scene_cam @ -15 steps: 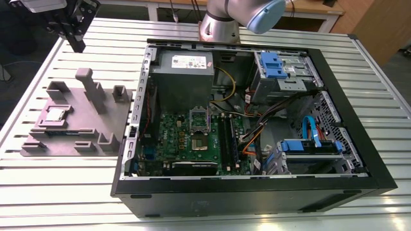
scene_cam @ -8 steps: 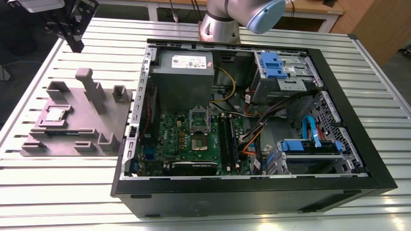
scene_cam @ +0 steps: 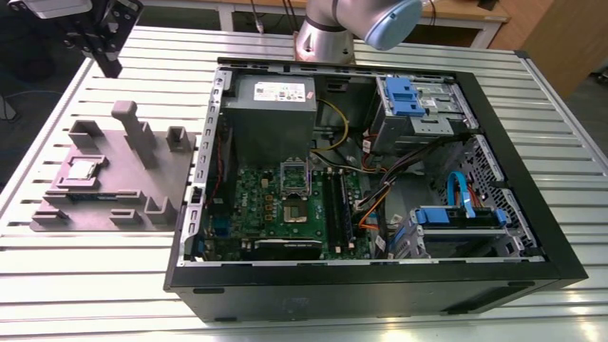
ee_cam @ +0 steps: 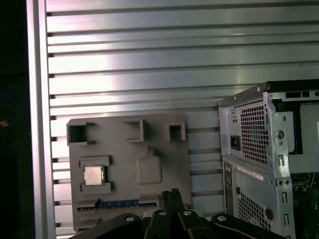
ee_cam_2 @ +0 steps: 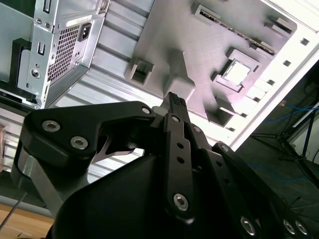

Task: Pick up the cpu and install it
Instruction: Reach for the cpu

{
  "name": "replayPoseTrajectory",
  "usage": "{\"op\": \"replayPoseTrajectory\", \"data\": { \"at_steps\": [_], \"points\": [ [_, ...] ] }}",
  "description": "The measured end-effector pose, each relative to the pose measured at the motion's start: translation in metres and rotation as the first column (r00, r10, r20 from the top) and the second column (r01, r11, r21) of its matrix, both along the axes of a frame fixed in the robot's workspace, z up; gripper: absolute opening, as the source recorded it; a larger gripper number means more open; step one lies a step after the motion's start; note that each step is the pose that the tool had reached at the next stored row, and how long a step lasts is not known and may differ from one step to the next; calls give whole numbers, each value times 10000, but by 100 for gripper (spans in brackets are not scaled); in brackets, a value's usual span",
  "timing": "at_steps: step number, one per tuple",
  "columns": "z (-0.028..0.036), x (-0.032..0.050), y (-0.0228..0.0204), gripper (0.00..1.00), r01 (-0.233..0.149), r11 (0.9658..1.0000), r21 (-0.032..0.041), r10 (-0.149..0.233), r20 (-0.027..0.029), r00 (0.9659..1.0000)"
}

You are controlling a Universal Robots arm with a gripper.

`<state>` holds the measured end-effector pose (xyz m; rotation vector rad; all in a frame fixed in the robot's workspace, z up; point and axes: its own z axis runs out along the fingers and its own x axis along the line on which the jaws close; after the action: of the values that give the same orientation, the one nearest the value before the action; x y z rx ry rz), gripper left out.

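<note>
The cpu (scene_cam: 84, 169) is a small shiny square chip lying flat in a recess of the grey holder block (scene_cam: 133, 189), on the table beside the open computer case (scene_cam: 361, 178). It also shows in both wrist views (ee_cam_2: 238, 72) (ee_cam: 93, 174). My gripper (scene_cam: 107, 60) hangs high above the table's far corner at the exterior view's left, well away from the cpu. Its black fingertips (ee_cam_2: 175, 98) (ee_cam: 172, 192) sit pressed together with nothing between them. Inside the case, the dark socket (scene_cam: 295, 187) on the green motherboard (scene_cam: 275, 214) has its metal frame raised.
Upright posts (scene_cam: 133, 132) rise from the holder block. The case holds a power supply (scene_cam: 270, 107), blue drive bays (scene_cam: 413, 96), loose cables (scene_cam: 380, 178) and black memory sticks (scene_cam: 337, 206). The slatted metal table (scene_cam: 95, 278) ends close beyond the block.
</note>
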<state>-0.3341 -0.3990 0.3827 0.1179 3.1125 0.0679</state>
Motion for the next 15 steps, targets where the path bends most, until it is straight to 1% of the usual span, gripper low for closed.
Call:
{"op": "replayPoseTrajectory", "data": {
  "at_steps": [15],
  "points": [
    [-3,-40,0,11,1,10000,0,-1,0,10000]
  ]
}}
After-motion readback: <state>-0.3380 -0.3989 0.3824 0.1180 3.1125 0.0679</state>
